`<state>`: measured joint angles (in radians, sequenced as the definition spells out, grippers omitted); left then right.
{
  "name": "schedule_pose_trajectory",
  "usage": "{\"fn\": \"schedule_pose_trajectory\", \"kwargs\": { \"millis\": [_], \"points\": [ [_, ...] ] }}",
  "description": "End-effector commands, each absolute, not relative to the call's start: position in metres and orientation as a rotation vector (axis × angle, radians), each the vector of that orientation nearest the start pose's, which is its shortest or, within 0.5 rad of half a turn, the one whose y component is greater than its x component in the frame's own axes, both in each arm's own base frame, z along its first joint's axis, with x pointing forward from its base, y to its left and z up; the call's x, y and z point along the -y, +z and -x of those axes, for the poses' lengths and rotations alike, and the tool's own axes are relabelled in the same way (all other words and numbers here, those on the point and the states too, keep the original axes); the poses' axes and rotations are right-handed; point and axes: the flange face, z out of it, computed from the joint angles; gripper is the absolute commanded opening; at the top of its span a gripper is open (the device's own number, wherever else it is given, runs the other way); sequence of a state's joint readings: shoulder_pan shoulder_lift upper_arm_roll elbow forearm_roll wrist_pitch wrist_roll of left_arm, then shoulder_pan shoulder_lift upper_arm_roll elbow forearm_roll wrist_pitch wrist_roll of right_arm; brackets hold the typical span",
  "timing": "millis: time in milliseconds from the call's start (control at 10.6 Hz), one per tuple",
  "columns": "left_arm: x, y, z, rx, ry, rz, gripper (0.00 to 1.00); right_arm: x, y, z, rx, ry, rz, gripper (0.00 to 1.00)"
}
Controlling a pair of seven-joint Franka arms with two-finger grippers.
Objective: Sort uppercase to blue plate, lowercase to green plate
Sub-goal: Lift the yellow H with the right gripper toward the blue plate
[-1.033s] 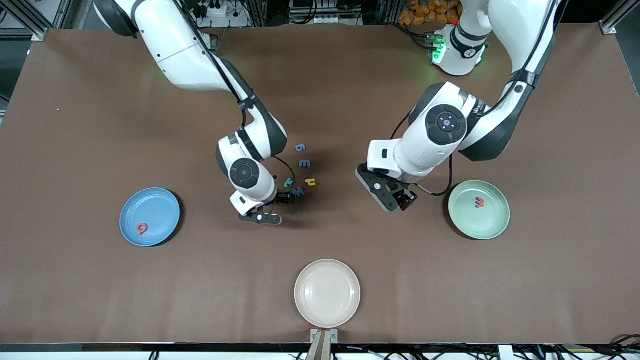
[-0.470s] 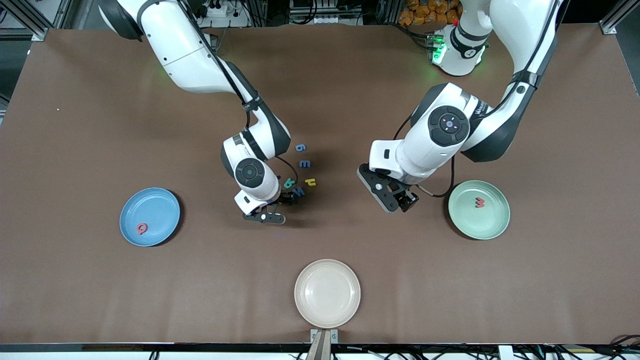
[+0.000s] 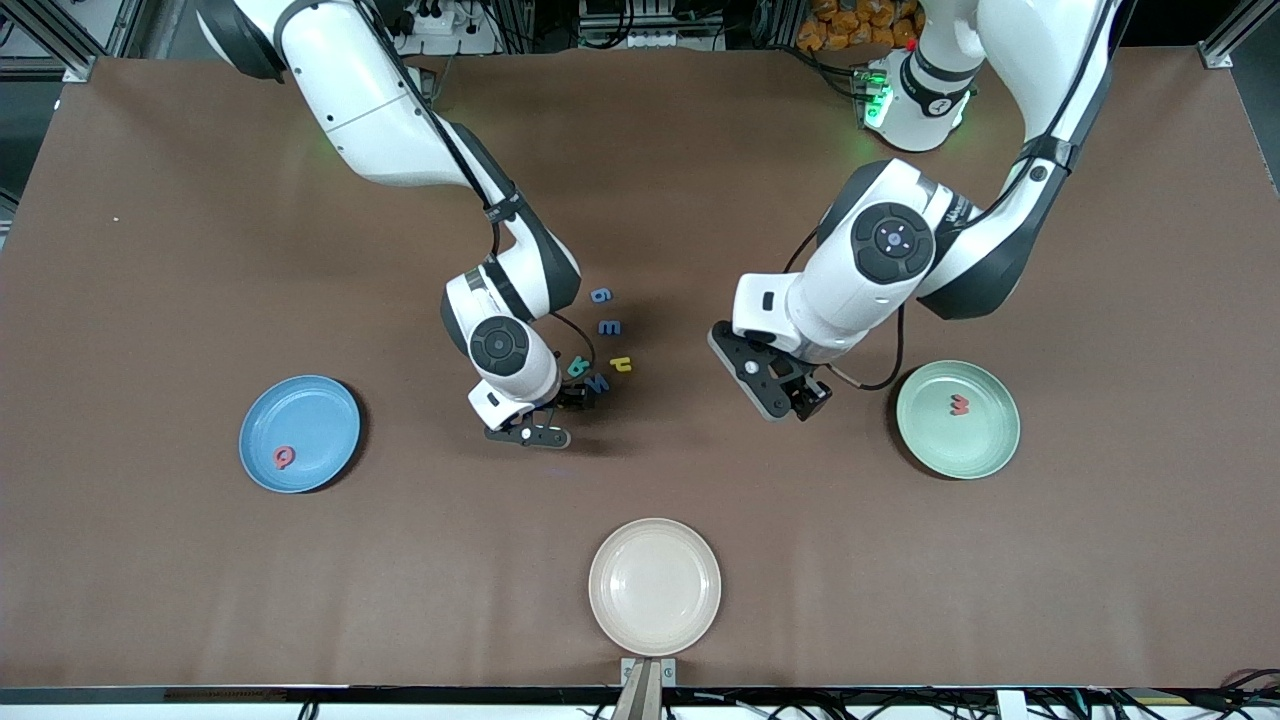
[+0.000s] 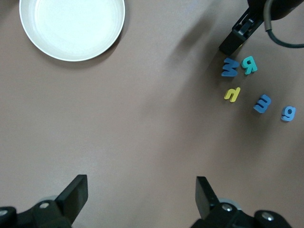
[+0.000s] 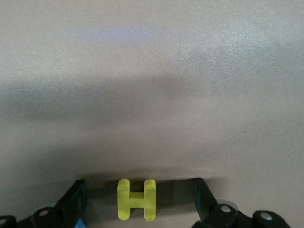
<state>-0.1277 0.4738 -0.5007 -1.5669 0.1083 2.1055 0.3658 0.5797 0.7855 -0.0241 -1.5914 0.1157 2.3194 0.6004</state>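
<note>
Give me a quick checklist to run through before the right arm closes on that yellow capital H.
1. right gripper open: ok.
2. yellow H between its fingers, flat on the table: ok.
3. Other letters clear of the grasp: cannot tell; the blue W and teal R lie close beside it.
4. blue plate has room, holding only the red Q: ok.
5. left gripper open, over bare table near the green plate, out of the way: ok.
</note>
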Motion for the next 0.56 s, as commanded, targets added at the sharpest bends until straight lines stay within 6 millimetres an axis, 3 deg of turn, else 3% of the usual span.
{"fn": "schedule_pose_trajectory", "kwargs": {
  "millis": [0,282,376,470],
  "points": [
    [0.357,0.422,-0.584,-1.558,-0.194,2.892,1.00,-0.365,0.161,-0.581,-0.189,0.142,3.131,1.00],
    [0.357,0.433,-0.581,-1.559,-0.215,2.882,1.00,-0.365,0.163,-0.581,-0.191,0.144,3.131,0.97],
    [0.358,0.436,-0.581,-1.561,-0.222,2.880,1.00,-0.365,0.163,-0.580,-0.194,0.146,3.132,0.36],
    [0.360,0.439,-0.579,-1.568,-0.230,2.876,1.00,-0.366,0.162,-0.578,-0.194,0.150,3.134,0.00]
  ]
}}
